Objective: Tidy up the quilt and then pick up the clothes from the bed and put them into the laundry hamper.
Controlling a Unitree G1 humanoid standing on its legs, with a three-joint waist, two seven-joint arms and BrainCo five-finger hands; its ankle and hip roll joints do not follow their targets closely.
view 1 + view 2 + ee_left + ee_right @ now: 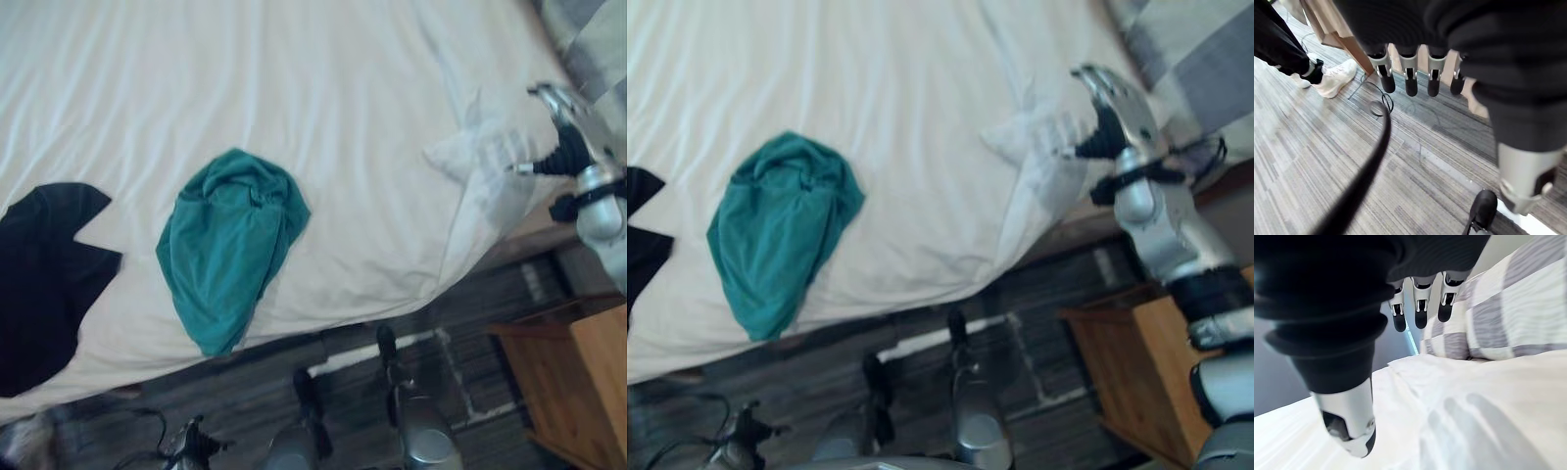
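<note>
A white quilt covers the bed, and its near right corner is bunched up in a small peak. A teal garment lies crumpled near the bed's front edge. A black garment lies to its left, just short of that edge. My right hand hovers just right of the bunched corner; its fingers are straight and hold nothing, with the quilt below them. My left hand hangs low over the grey floor, fingers relaxed and empty.
A grey-and-white checked pillow lies at the bed's far right. A wooden nightstand stands on the floor right of the bed. A person's dark trouser leg and white shoe stand on the floor near my left hand.
</note>
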